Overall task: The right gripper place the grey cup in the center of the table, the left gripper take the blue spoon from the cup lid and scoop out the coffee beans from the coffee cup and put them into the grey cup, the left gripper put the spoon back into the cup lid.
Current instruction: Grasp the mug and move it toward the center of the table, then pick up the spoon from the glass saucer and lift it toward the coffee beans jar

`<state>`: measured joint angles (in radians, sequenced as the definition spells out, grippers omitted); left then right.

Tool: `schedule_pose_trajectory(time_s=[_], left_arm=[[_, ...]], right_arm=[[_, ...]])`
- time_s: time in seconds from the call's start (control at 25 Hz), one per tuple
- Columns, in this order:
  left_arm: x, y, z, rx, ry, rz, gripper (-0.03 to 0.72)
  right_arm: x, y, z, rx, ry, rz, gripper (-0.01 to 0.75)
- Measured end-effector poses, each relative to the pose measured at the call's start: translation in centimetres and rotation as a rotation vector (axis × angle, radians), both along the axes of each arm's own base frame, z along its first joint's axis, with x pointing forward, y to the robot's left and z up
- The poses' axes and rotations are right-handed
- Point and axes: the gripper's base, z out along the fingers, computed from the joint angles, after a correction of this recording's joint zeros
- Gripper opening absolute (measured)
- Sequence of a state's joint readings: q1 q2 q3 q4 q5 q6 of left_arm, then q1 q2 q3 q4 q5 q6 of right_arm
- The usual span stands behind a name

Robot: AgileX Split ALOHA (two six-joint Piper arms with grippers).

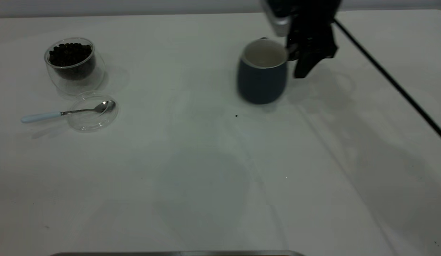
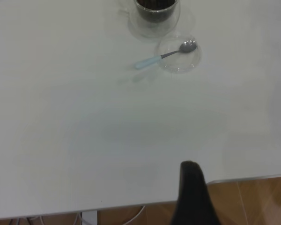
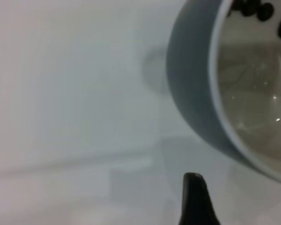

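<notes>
The grey cup point(image 1: 262, 76) is right of the table's middle, towards the back. My right gripper point(image 1: 301, 58) is at its right rim and shut on its wall. In the right wrist view one black finger point(image 3: 195, 199) shows outside the grey cup point(image 3: 192, 89), which has a few dark beans point(image 3: 254, 8) inside. The coffee cup point(image 1: 74, 67), full of coffee beans point(image 1: 70, 54), stands at the far left. In front of it the blue spoon point(image 1: 64, 113) lies with its bowl in the cup lid point(image 1: 94, 115). My left gripper is parked off the table edge; one finger point(image 2: 193, 192) shows.
The white table point(image 1: 206, 170) stretches wide in front of the cups. A black cable point(image 1: 391, 81) runs across the right side. A tiny dark speck lies before the grey cup. The left wrist view shows the coffee cup point(image 2: 154, 16), spoon point(image 2: 152, 60) and lid point(image 2: 180, 58) far off.
</notes>
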<state>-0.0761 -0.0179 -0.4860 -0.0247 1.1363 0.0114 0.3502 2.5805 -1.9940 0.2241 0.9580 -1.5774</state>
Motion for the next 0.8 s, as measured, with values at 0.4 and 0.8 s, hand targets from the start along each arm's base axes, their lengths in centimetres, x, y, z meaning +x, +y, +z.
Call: schedule_pose_trajectory(time_s=[0.4,0.8], left_arm=[[0.0,0.0,0.0,0.000,0.000,0.000,0.582],[0.0,0.0,0.0,0.000,0.000,0.000,0.582]], right_arm=[[-2.4,4.7,2.3,0.012,0.019,0.084,0.459],[-5.0,1.9,20.5,0.046,-0.110,-0.182,0.459]])
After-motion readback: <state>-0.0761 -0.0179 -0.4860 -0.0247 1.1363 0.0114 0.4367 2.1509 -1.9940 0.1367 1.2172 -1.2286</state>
